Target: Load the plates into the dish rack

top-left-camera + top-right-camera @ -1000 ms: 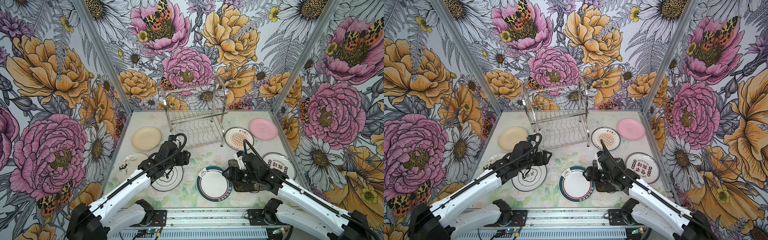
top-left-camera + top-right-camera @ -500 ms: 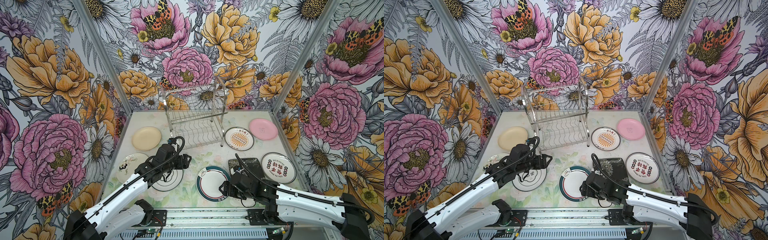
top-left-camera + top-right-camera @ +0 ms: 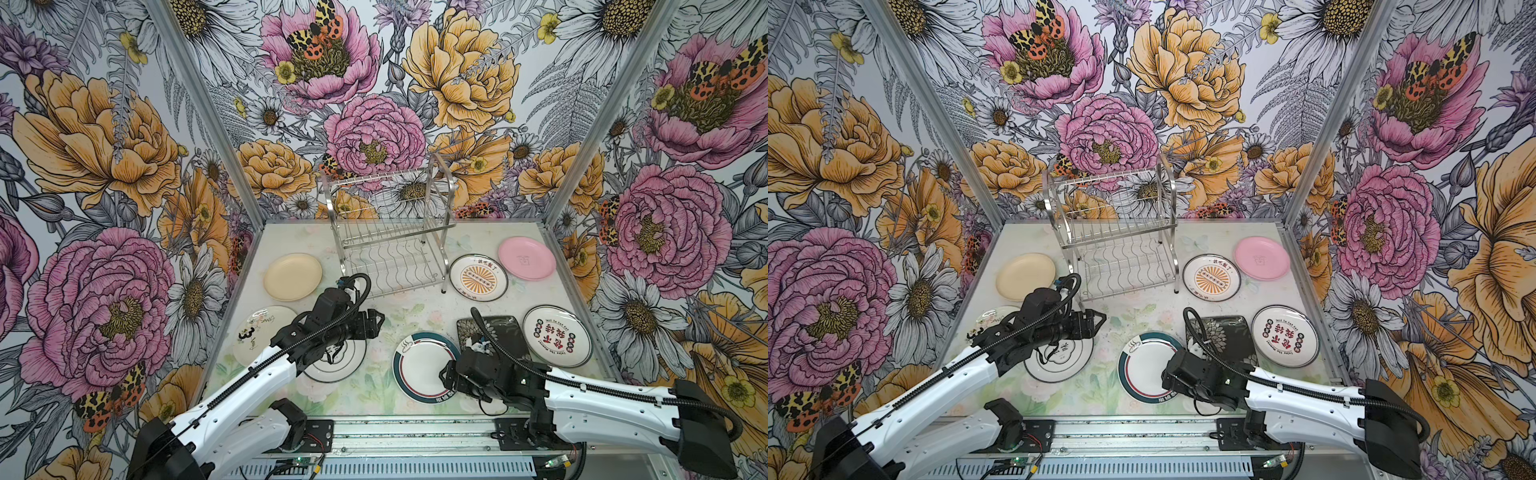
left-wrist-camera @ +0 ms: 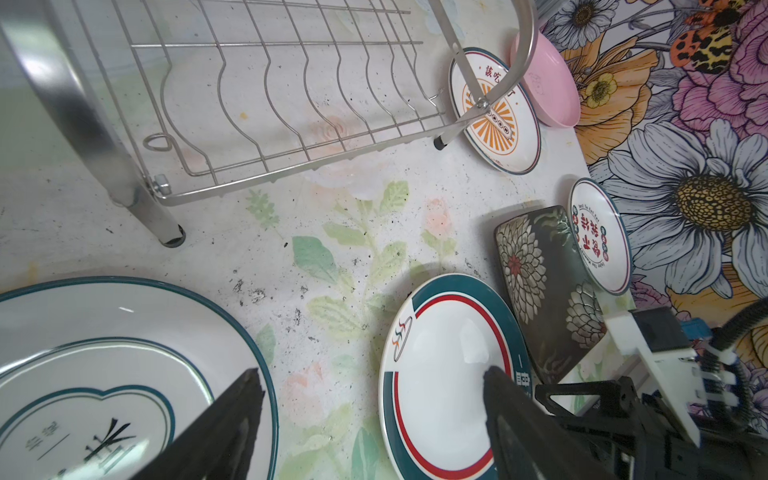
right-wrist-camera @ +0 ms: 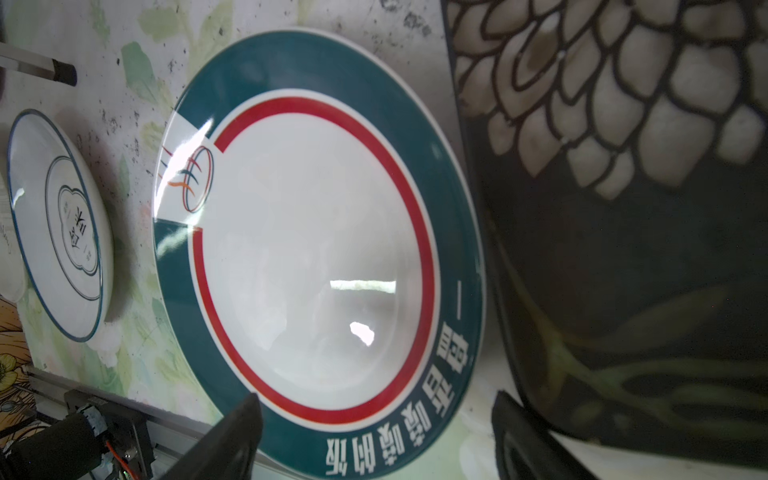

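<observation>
The steel wire dish rack (image 3: 390, 245) (image 3: 1121, 249) (image 4: 291, 104) stands empty at the back. The plates lie flat on the table: cream (image 3: 293, 276), pink (image 3: 527, 258), orange sunburst (image 3: 478, 277), red-lettered (image 3: 557, 336), black square floral (image 3: 505, 328), teal-rimmed (image 3: 417, 365) (image 5: 316, 232), and a dark-rimmed one (image 3: 340, 361) half under my left arm. My left gripper (image 3: 376, 322) (image 4: 372, 374) hangs open above the table between the dark-rimmed and teal-rimmed plates. My right gripper (image 3: 446, 376) (image 5: 376, 397) is open, low at the teal-rimmed plate's near right edge.
A white plate with a black "3" (image 3: 259, 332) lies by the left wall. Flowered walls close in the left, back and right sides. A metal rail (image 3: 415, 432) runs along the front edge. The black square plate sits just right of my right gripper.
My right arm has dropped low and pulled back toward the front, from over the black square plate to the teal-rimmed plate's edge, its jaws opening wider. My left gripper has barely shifted.
</observation>
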